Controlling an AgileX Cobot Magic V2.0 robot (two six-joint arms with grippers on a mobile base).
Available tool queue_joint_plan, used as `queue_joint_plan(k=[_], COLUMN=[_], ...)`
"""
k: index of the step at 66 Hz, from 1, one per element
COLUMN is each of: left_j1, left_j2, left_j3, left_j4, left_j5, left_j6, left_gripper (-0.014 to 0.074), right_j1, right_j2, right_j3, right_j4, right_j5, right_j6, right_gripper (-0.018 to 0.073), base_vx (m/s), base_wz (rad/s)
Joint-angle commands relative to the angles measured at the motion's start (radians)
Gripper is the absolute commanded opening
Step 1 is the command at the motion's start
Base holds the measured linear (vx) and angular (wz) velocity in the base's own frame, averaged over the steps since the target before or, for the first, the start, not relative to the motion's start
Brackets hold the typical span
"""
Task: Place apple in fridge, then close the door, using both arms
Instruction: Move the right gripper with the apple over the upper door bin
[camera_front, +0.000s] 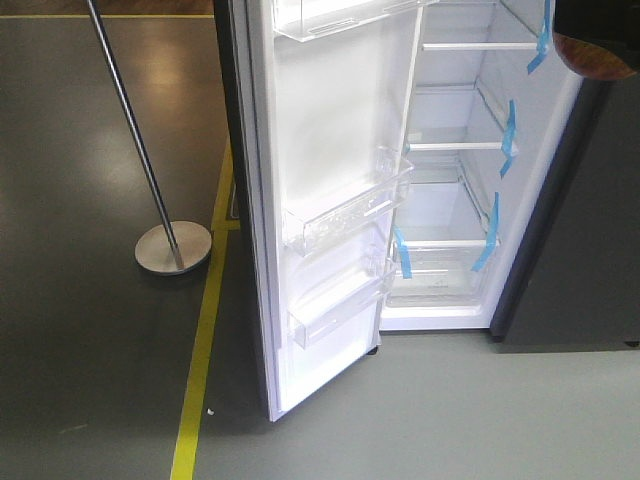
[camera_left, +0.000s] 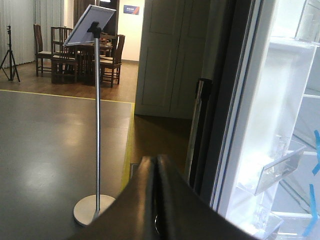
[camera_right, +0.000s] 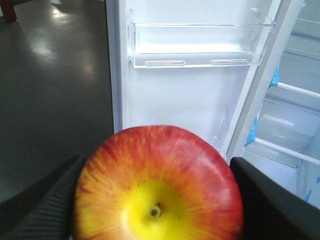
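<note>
Grey floor (camera_front: 90, 330) spreads wide to the left, crossed by a yellow tape line (camera_front: 200, 350) that runs from the near edge toward the fridge. Far back in the left wrist view stand a grey-green double door (camera_left: 170, 55), wooden dining chairs (camera_left: 112, 55) around a table, and a tripod (camera_left: 9, 55).

The fridge (camera_front: 445, 205) stands open at right, dark grey outside and white inside, with white shelves (camera_front: 455, 146) one above another. Its door (camera_front: 330, 130) is swung wide to the left, its white lining facing the camera and carrying clear plastic bins (camera_front: 345, 215).

A sign stand (camera_front: 134, 130) rises on a thin metal pole from a round base on the floor, left of the door and just left of the yellow line.

The left gripper (camera_left: 156, 195) hangs left of the door's edge, its dark jaws pressed together with nothing between them. The right gripper (camera_right: 157, 207) has its jaws spread wide around the apple (camera_right: 157, 185) and clamped on both its sides.

The apple is outside the fridge, near the door's lining and below its upper bin, with its yellow dimpled end toward the wrist camera. In the front view it shows only at the top right edge.

Blue tape strips (camera_front: 509, 135) mark the shelf ends.
</note>
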Motion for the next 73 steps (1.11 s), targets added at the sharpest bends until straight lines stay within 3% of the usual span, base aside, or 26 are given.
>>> queue_joint_plan(k=[1, 73], left_j1=[-0.002, -0.002], left_j2=[-0.015, -0.015], left_j3=[-0.019, -0.019], left_j4=[-0.007, -0.007], left_j5=[-0.073, -0.073], left_j6=[-0.009, -0.009], left_gripper=[-0.0007, -0.0007], right_j1=[-0.002, -0.002], right_j2=[-0.02, -0.02], right_j3=[-0.03, -0.03], right_j4=[0.035, 0.035], right_j5=[-0.063, -0.063], right_j6=[-0.007, -0.007], right_gripper=[0.0109, 0.0109], base_vx=[0.12, 0.09], base_wz=[-0.01, -0.01])
